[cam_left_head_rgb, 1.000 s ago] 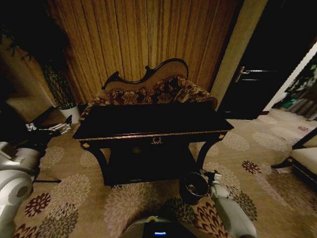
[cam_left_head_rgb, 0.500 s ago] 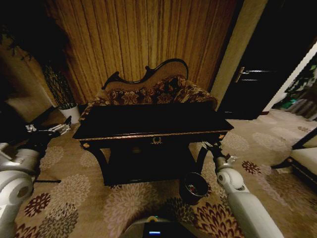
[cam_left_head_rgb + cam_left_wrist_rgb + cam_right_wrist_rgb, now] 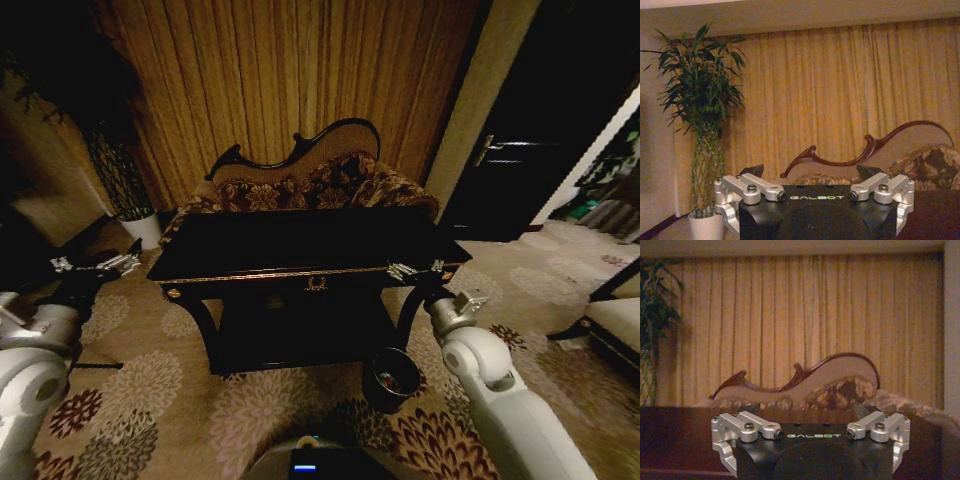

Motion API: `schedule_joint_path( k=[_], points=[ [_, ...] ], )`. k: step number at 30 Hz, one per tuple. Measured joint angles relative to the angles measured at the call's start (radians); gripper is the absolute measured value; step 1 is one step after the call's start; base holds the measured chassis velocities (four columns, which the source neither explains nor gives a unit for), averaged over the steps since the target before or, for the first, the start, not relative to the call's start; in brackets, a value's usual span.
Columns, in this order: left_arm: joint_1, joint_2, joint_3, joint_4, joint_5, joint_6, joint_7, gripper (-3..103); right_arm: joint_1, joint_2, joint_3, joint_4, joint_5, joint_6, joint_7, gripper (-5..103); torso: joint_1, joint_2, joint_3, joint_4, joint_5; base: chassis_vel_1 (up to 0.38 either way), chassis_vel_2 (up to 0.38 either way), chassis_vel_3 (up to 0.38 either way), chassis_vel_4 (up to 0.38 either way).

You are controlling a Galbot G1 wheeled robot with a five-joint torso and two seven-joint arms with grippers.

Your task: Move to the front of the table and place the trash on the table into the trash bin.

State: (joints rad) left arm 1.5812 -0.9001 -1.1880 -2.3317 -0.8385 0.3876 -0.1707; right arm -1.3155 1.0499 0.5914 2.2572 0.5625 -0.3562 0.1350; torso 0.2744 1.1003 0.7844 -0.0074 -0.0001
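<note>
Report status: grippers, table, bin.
Right gripper open, empty, at the table front edge. Left gripper open, empty, off the table's left end. Trash bin on the floor by the right front leg, litter inside.

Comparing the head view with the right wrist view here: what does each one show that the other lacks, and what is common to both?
Head view alone: the bin on the carpet by the table's front right leg, with small litter inside, the table's gold emblem, a dark door, and the left gripper held out beside the table's left end. Right wrist view alone: the right gripper's fingers seen close, spread open, above the tabletop. Both: the table, the sofa behind it, the curtain, and the right gripper at the table's front right edge.
</note>
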Motion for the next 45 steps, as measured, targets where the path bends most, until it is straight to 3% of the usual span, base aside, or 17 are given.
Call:
schedule_joint_path(
  k=[2,10,45],
  points=[
    [-0.001,0.000,0.003,-0.011,0.007,0.019,-0.010,100,0.008,0.000,-0.010,0.010,0.019,-0.039,0.012,100,0.000,0.000,0.000,0.0001,-0.0001,0.000,0.000,0.000,0.000],
    [-0.003,0.000,0.007,-0.016,0.010,0.024,-0.019,100,0.026,0.003,-0.028,0.004,0.043,-0.081,0.044,100,0.000,0.000,0.000,0.0002,0.0001,0.000,0.000,0.000,0.000],
    [0.007,-0.001,0.007,-0.035,0.015,0.030,-0.016,100,0.013,0.011,-0.012,0.019,0.052,-0.085,0.079,100,0.000,0.000,0.000,0.0002,0.0001,0.009,-0.010,-0.011,0.011]
  ],
)
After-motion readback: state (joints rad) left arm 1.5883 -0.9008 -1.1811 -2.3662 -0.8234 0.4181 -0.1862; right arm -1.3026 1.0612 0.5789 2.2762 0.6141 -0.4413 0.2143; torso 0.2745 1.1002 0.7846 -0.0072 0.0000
